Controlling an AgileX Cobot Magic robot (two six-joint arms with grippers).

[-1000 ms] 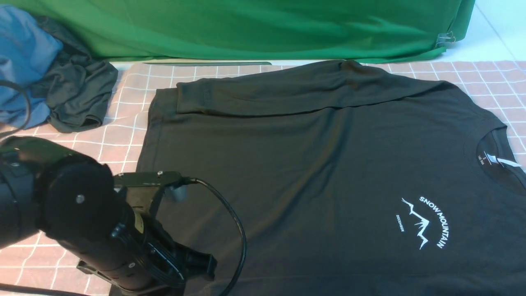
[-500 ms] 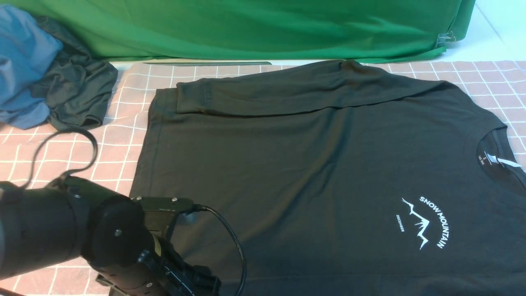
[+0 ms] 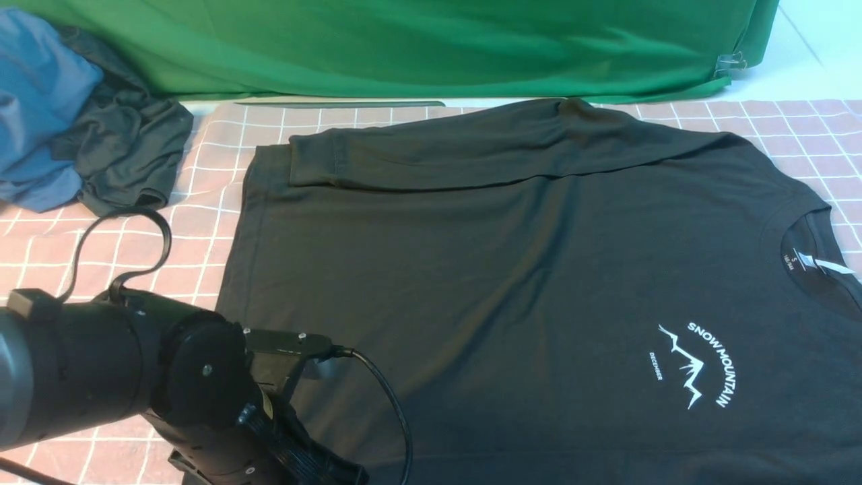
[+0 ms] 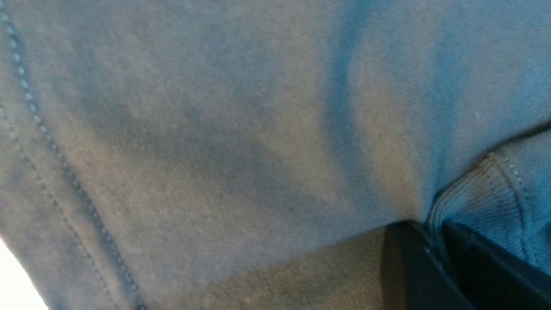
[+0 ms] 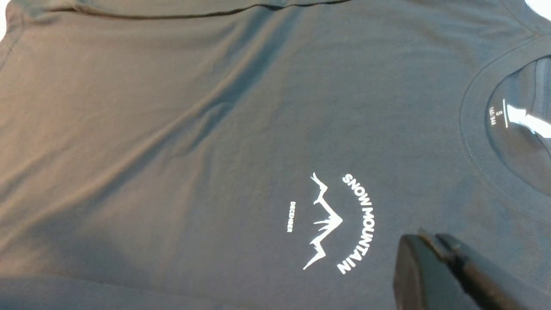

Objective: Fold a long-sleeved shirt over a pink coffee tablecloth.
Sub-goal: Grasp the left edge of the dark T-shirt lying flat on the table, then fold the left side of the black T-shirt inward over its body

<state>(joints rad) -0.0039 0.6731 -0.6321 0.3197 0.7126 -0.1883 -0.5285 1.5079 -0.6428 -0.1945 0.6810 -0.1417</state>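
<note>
The black long-sleeved shirt point(image 3: 512, 269) lies spread on the pink coffee tablecloth point(image 3: 195, 222), neck to the right, its far sleeve folded across the top. The white "SNOW MOUNTAIN" print point(image 3: 700, 364) faces up. My left arm point(image 3: 135, 384) sits low over the shirt's near left corner, with its fingers below the front view's edge. In the left wrist view my left gripper point(image 4: 432, 230) is shut on a ribbed edge of the shirt point(image 4: 215, 129). My right gripper point(image 5: 430, 241) hovers shut and empty over the shirt point(image 5: 172, 129), beside the print point(image 5: 340, 219).
A plain green cloth point(image 3: 404, 47) hangs along the back. A blue garment point(image 3: 40, 101) and a smaller dark grey-green garment point(image 3: 128, 155) are heaped at the far left. A black cable point(image 3: 384, 397) loops from my left wrist over the shirt.
My left arm has dropped lower over the shirt's near left corner. The shirt's body has not shifted.
</note>
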